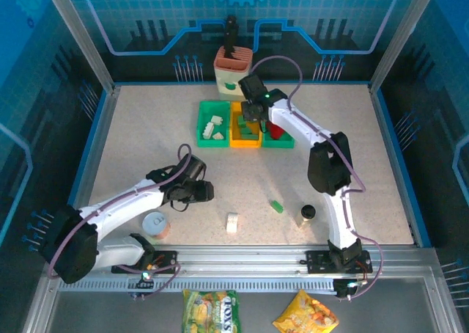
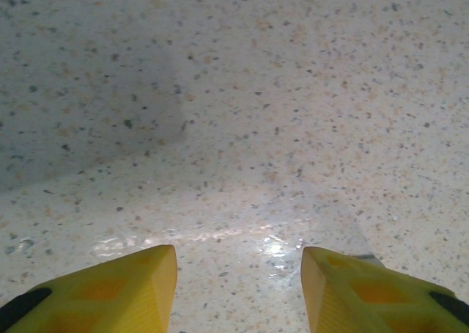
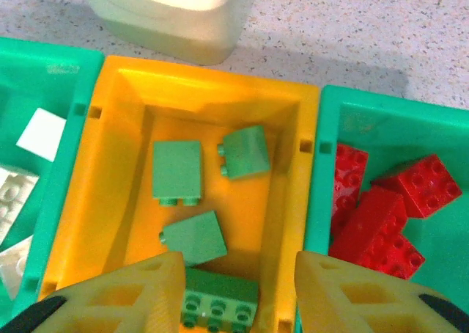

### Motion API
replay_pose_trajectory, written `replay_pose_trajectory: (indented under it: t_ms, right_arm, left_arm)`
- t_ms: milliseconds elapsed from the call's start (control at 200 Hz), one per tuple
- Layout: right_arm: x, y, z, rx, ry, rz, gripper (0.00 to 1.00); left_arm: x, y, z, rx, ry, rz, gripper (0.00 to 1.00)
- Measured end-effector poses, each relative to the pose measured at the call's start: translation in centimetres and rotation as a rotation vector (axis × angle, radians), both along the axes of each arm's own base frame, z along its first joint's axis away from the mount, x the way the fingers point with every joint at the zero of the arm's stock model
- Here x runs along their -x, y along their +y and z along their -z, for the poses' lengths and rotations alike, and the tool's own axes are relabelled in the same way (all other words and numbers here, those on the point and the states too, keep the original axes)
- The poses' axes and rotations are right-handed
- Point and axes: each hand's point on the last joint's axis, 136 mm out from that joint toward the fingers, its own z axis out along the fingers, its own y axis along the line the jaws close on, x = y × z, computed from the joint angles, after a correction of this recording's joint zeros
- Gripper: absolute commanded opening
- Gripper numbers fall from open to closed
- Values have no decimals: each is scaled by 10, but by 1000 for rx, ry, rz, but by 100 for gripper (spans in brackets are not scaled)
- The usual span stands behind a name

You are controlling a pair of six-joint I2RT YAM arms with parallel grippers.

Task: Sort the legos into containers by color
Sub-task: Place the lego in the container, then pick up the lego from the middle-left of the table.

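My right end effector [image 3: 238, 274], wide and empty, hangs over the yellow-orange bin [image 3: 117, 120]; one green brick [image 1: 276, 206] and one white brick [image 1: 232, 222] lie unsorted.

Lab cell: aluminium frame [image 1: 249, 263], blue panels [image 1: 330, 10]

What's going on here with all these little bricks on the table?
A colour-sorting job is under way. The right gripper hangs open over the orange bin, which holds green bricks. White bricks lie in the left green bin and red bricks in the right green bin. The left gripper is open over bare table. A green brick and a white brick lie loose.
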Motion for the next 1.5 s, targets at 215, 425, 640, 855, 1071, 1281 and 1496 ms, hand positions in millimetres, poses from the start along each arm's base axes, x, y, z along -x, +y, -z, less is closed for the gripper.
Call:
replay_pose_trajectory:
  t_ms: [215,425,640,855,1071,1281,1496]
  right_arm:
    - [27,-13,-4,-23,8,3,45]
    - [50,-33,2,-38,29,15,45]
    - [61,-58,1,-66,24,45,45]
    - [67,-66,9,-93,27,56,45]
    - [75,-68,17,-112,43,53,46]
    - [83,-73,13,-143,28,52,46]
    - [84,-76,12,-169,26,51,46]
  left_arm:
    - [3,-21,0,-10,9,62,49]
    - [13,-43,5,-32,37,105,49]
    - [26,-54,7,-62,62,106,49]
    - [35,-65,2,-93,70,109,52]
    - [47,-75,6,-143,103,124,56]
    - [59,-82,18,-202,147,138,61]
    - [65,-94,29,-246,179,159,61]
